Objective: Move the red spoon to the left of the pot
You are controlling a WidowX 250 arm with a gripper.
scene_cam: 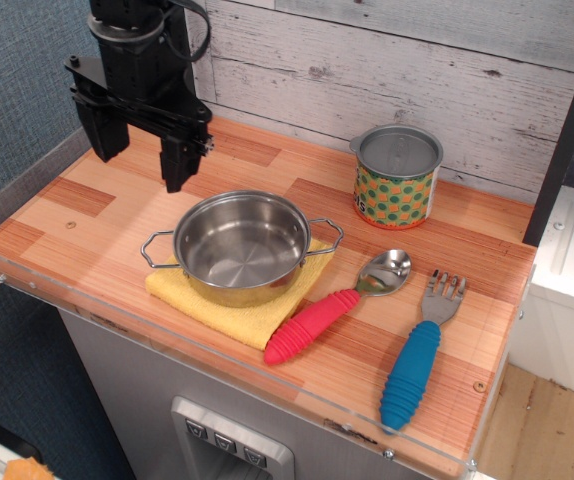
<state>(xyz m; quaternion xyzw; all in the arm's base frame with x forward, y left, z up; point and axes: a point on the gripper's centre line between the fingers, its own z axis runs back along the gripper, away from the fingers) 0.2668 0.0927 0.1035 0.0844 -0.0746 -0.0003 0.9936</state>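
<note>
1. The red spoon (335, 308) lies on the table (87, 210) just right of the pot (241, 247), on the pot's far side from the claw (139, 155).
2. Its long axis runs diagonally, with the bowl away from the pot and the handle toward the table's front edge.
3. The claw hangs behind the pot's left side, its fingers spread wide, holding and touching nothing.
</note>
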